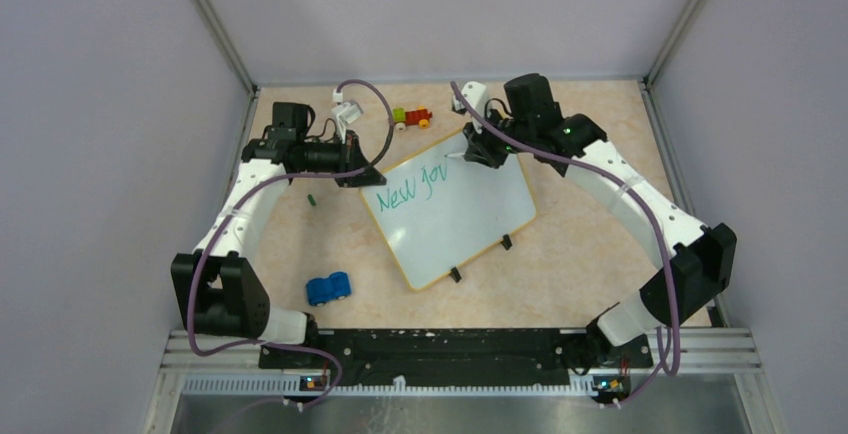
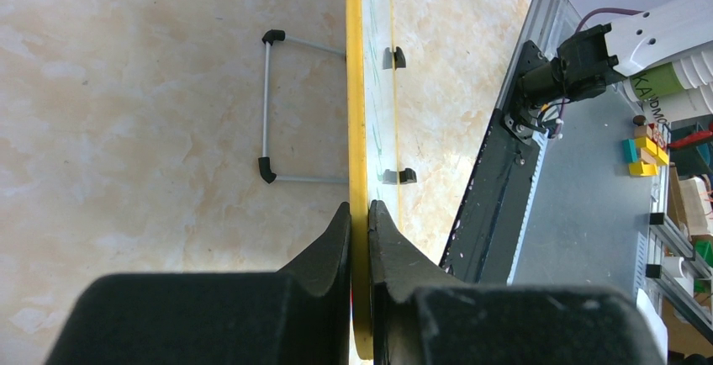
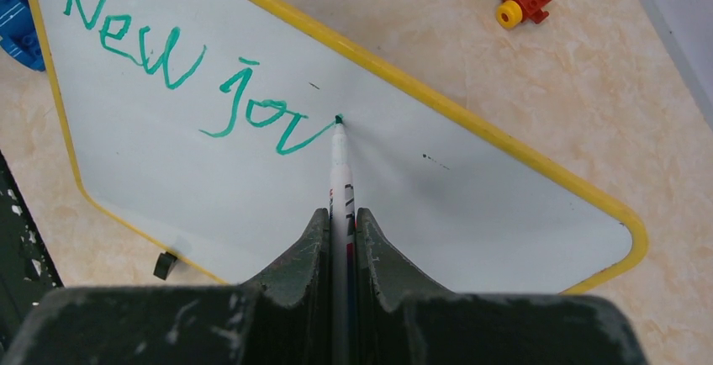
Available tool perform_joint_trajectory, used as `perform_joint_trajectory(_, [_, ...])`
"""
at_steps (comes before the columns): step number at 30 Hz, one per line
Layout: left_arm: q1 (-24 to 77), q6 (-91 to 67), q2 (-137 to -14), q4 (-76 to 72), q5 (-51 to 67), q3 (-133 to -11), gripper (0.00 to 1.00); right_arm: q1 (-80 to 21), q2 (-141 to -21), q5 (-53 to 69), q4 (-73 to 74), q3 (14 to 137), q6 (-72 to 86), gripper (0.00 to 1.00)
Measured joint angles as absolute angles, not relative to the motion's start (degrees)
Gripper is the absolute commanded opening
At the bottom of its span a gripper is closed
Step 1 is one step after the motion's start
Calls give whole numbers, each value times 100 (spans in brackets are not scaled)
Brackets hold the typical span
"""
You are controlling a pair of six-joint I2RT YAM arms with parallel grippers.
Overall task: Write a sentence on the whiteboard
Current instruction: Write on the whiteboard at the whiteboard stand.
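left arm (image 1: 232, 222): your elbow sits low and out to the left, with the forearm reaching up the table and then level toward the centre.
left gripper (image 2: 360, 210): your jaws are pinched onto the whiteboard (image 2: 356, 87) rim, one finger on each face.
right arm (image 1: 640, 199): your elbow is far out right, and the forearm angles back toward the centre.
right gripper (image 3: 340, 214): your fingers are clamped around the marker (image 3: 339, 167), which lies in line with them.

Surfaces noted
board (image 3: 252, 188) smooth, faint sheen; tabletop (image 1: 580, 254) marbled beige, matt; right gripper (image 3: 340, 215) scuffed black plastic.
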State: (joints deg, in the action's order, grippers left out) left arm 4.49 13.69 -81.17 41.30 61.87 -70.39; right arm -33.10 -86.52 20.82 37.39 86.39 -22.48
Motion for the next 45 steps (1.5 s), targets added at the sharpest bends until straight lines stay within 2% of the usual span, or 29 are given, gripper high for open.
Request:
perform_joint_trajectory(29, [449, 1372, -8160, 4156, 6171, -7072, 0, -3468, -8436, 2244, 3900, 7841, -2237, 0])
perform_joint_trajectory(37, [451, 1372, -8160, 4158, 6211, -7074, 0, -3898, -8547, 2217, 3909, 8001, -2224, 0])
perform_joint_trajectory(45, [454, 1372, -8160, 4160, 6213, -7074, 0, -3645, -8523, 2414, 3948, 8305, -2228, 0])
